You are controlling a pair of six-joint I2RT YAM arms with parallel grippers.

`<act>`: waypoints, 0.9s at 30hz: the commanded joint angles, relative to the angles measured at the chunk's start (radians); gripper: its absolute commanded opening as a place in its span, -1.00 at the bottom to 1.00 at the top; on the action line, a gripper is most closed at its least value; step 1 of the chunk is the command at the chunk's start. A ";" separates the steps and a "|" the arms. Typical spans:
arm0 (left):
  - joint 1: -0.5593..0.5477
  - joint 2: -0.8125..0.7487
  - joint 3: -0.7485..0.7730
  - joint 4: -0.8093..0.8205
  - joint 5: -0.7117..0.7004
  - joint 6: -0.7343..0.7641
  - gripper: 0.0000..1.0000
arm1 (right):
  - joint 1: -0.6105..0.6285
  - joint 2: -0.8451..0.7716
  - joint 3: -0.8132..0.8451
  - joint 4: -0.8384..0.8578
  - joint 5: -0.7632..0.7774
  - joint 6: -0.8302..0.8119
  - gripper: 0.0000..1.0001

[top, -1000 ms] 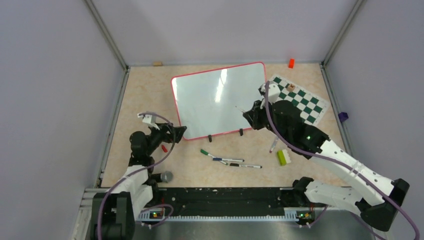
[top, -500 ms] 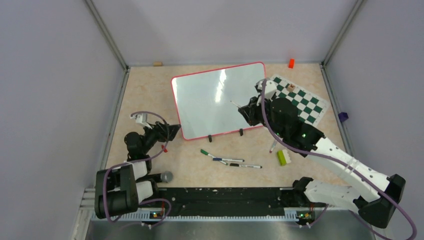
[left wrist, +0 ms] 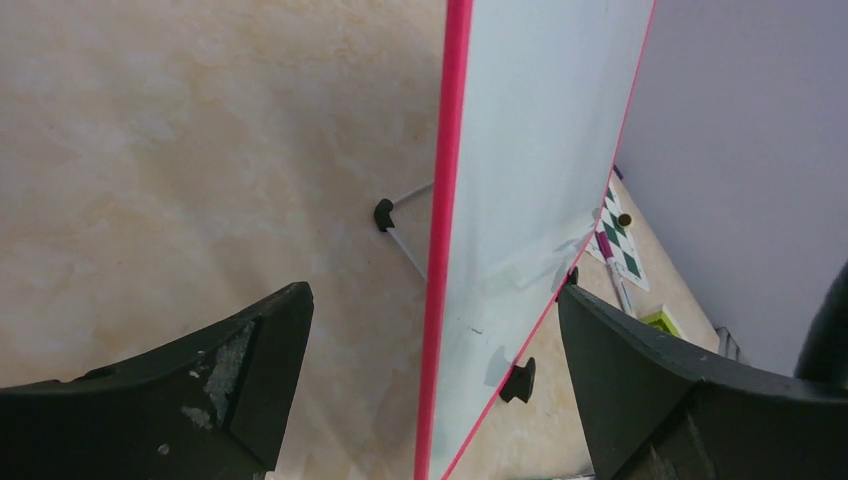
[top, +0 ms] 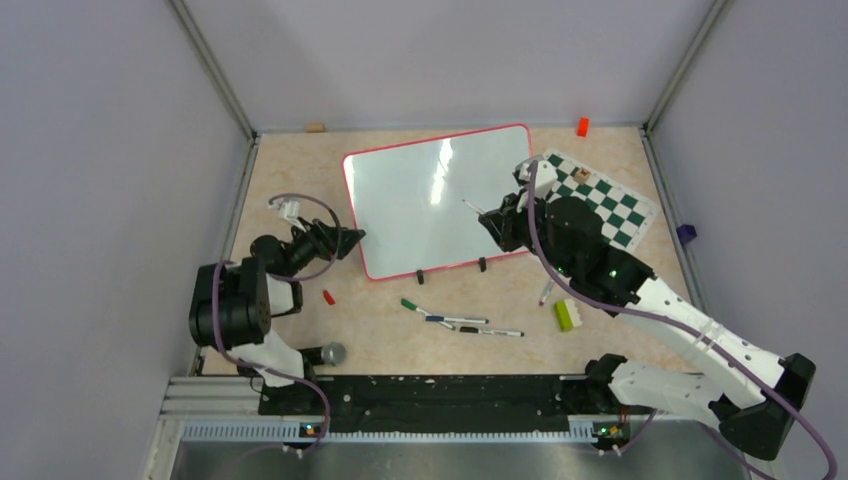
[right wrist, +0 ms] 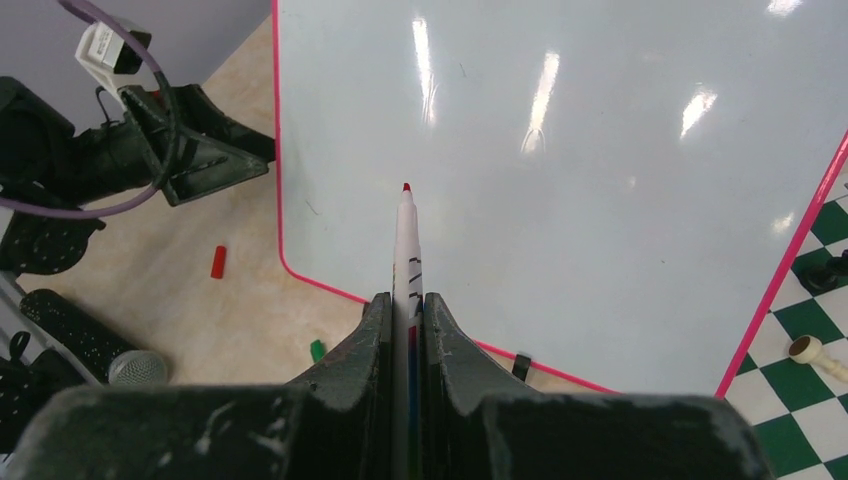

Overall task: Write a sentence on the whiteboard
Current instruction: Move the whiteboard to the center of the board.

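The whiteboard (top: 430,205) stands tilted at the middle back, its face blank with no red lettering in view. My left gripper (top: 352,239) is open at the board's left edge near the near-left corner. In the left wrist view the pink frame edge (left wrist: 441,220) runs between the two open fingers of that gripper (left wrist: 430,305). My right gripper (top: 494,220) is shut on a white marker (right wrist: 407,250). The marker's red tip (right wrist: 406,187) points at the board's face over its right half. I cannot tell whether the tip touches the board.
A green-and-white chess mat (top: 610,205) with a pawn lies right of the board. A red cap (top: 328,296), several markers (top: 460,322), a lime block (top: 565,315) and a grey round object (top: 333,352) lie in front. An orange block (top: 582,126) sits at the back wall.
My left gripper has moved from the board's near-left corner up along its left edge, the arm swinging toward the back. My right gripper with the marker has shifted slightly up and left.
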 commanded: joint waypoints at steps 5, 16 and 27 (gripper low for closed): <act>-0.011 0.301 0.231 0.380 0.252 -0.271 0.91 | -0.008 -0.030 0.009 0.029 -0.012 -0.011 -1.00; -0.079 0.305 0.272 0.380 0.313 -0.251 0.91 | -0.008 -0.024 0.005 0.035 -0.022 -0.008 -1.00; -0.127 0.286 0.272 0.380 0.375 -0.214 -1.00 | -0.008 -0.040 -0.005 0.010 -0.024 0.004 -1.00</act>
